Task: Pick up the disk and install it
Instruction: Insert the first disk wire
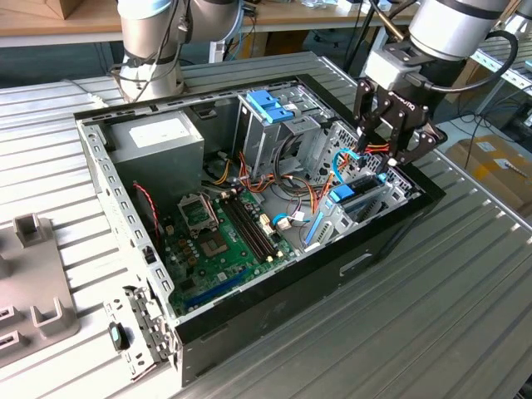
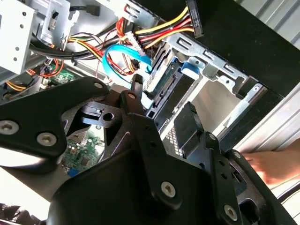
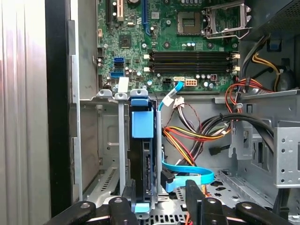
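The disk [image 3: 143,161] stands on edge in a slot of the metal drive bay [image 3: 119,140], its light-blue carrier tab [image 3: 142,124] facing up. In the exterior view, the disk [image 1: 347,196] sits low in the bay at the right end of the open computer case [image 1: 274,312]. My gripper [image 1: 388,156] hangs just above it, open. In both wrist views the black fingers [image 3: 193,199] straddle the disk's end with a gap on one side. The second wrist view shows the disk [image 2: 171,89] under my gripper [image 2: 165,105].
A blue latch [image 1: 270,104] tops the tall drive cage, with the grey power supply [image 1: 158,137] and the motherboard [image 1: 220,237] beside it. Blue and coloured cables [image 3: 187,176] run next to the bay. A hand [image 2: 276,164] rests outside the case wall. A grey fixture [image 1: 33,283] lies at the exterior view's left.
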You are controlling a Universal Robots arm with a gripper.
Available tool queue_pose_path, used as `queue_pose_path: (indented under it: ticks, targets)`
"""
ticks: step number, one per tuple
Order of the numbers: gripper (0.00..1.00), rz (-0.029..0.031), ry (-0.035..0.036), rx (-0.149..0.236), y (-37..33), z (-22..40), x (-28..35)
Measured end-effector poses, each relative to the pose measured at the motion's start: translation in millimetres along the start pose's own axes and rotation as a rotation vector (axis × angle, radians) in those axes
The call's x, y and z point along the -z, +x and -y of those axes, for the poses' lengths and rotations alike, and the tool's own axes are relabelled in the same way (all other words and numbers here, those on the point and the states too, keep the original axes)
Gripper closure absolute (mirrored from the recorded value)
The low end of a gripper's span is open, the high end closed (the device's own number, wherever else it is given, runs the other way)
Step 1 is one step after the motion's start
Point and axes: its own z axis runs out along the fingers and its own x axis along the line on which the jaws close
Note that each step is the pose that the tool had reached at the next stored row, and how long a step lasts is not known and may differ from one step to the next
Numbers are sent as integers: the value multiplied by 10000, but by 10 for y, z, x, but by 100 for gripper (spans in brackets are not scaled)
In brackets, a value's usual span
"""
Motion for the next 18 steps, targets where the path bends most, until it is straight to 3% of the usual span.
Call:
queue_pose_path:
  ticks: [1,2,4,11,14,16,18]
  targets:
    - [45,0,0,1,5,-4,-5]
    - [45,-10,0,4,21,-30,-49]
    - [45,-41,0,5,26,-30,-52]
    - [45,-41,0,5,27,-31,-53]
    - [53,-42,0,5,27,-31,-53]
    - [66,-42,0,5,26,-31,-53]
    - [72,-42,0,5,27,-31,-53]
